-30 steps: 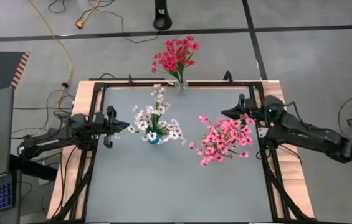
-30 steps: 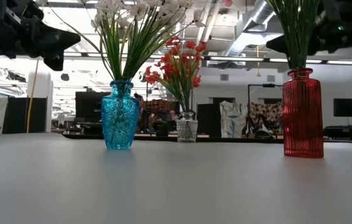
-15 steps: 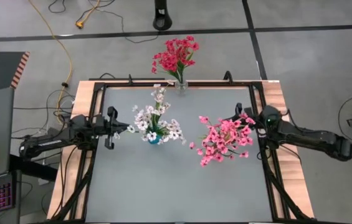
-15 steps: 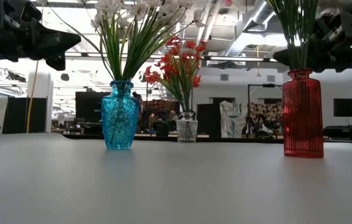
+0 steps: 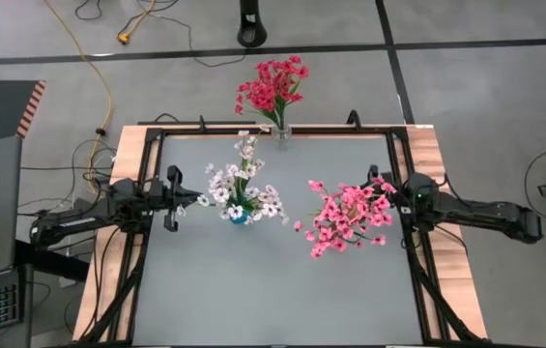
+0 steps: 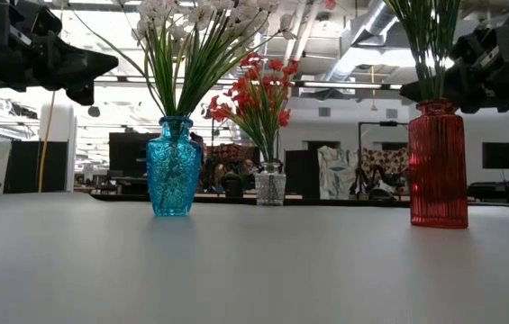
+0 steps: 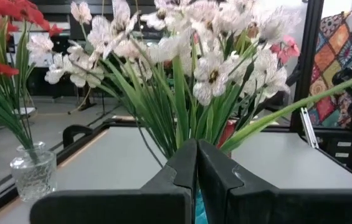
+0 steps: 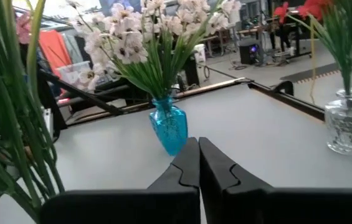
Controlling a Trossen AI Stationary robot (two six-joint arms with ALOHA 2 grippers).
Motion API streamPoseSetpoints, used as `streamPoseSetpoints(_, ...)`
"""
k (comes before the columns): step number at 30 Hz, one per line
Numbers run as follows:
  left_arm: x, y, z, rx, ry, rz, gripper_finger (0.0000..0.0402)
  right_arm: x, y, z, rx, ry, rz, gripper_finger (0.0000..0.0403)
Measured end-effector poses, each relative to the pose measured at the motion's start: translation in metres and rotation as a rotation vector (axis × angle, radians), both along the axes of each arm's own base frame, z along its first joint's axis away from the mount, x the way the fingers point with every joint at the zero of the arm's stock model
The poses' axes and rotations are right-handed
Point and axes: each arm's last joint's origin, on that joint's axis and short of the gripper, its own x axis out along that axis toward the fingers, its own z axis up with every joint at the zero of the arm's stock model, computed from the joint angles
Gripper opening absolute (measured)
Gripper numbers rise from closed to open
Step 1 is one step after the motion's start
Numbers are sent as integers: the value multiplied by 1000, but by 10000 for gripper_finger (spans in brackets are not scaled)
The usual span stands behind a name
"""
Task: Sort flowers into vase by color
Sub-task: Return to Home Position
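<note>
White flowers [image 5: 239, 186] stand in a blue vase [image 6: 172, 167] left of the table's middle. Pink flowers [image 5: 345, 217] stand in a red vase [image 6: 437, 164] toward the right. Red flowers [image 5: 273, 85] stand in a clear glass vase [image 6: 270, 184] at the far edge. My left gripper [image 5: 184, 198] hangs shut just left of the white blossoms, its fingertips [image 7: 196, 155] pointing at the stems. My right gripper [image 5: 381, 184] hangs shut at the right side of the pink bunch, whose green stems [image 8: 7, 130] pass beside it.
A dark frame [image 5: 157, 130] with posts runs around the grey tabletop [image 5: 273, 290]. The near half of the table holds no objects. Beyond the far edge lie the floor, cables and a black stand [image 5: 251, 24].
My right gripper has sunk a little. It stays shut. The flowers and vases have not moved.
</note>
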Motion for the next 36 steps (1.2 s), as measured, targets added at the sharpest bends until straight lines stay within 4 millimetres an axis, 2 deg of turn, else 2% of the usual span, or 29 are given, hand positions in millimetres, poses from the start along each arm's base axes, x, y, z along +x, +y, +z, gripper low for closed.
streamPoseSetpoints(8, 0, 1, -4, -12, 37, 45, 0, -4, 9, -4, -2, 34, -53, 21)
streamPoseSetpoints(12, 0, 1, -5, 12, 49, 49, 0, -6, 12, -2, -58, 21, -86, 21)
streamPoseSetpoints(18, 1, 3, -8, 35, 88, 87, 0, -8, 16, -5, -76, 44, -62, 23)
streamPoseSetpoints(36, 2, 3, -10, 62, 111, 102, 0, -9, 17, -9, -109, 88, -72, 38)
